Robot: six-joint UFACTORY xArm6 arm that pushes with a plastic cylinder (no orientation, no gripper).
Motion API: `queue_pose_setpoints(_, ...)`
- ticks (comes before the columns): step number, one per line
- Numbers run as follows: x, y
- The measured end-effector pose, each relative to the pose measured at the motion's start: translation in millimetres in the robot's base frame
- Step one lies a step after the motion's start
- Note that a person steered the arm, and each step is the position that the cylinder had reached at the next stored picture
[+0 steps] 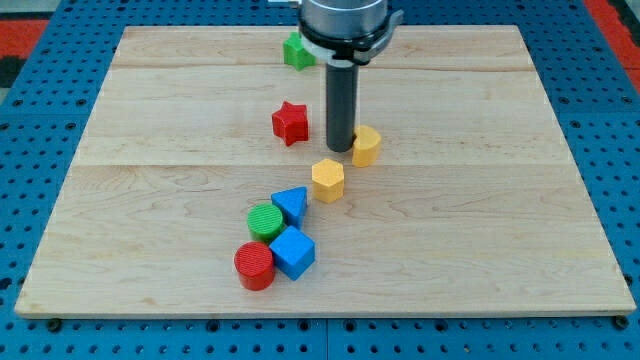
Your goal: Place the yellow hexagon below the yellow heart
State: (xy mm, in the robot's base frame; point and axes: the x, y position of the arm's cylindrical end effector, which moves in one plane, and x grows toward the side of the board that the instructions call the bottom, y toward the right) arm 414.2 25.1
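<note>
On the pale wooden worktop (480, 230), my tip (341, 149) rests just left of the yellow heart (366, 146), seemingly touching it; no hand shows. Yellow hexagon (328, 180) sits just below the tip. Blue pegboard (600, 120) surrounds the worktop.

- This looks like a robot lab or a test bench, not a home.
- A pale wooden board (480, 200) lies flat as the work surface.
- Around the board, on all sides, there is a blue metal plate with rows of small holes (600, 120), the kind used for fixing equipment.
- Above the board's top edge hangs a grey machine arm (345, 20).
- Beyond the board's top corners, red parts (30, 25) show.
</note>
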Motion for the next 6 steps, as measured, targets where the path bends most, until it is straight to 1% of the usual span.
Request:
queue_pose_setpoints(1, 3.1, -16.2)
queue_pose_setpoints(2, 15.7, -63.9)
queue_pose_setpoints(3, 37.8, -86.2)
queue_pose_setpoints(4, 56.3, -72.8)
queue_pose_setpoints(6, 57.1, -22.7)
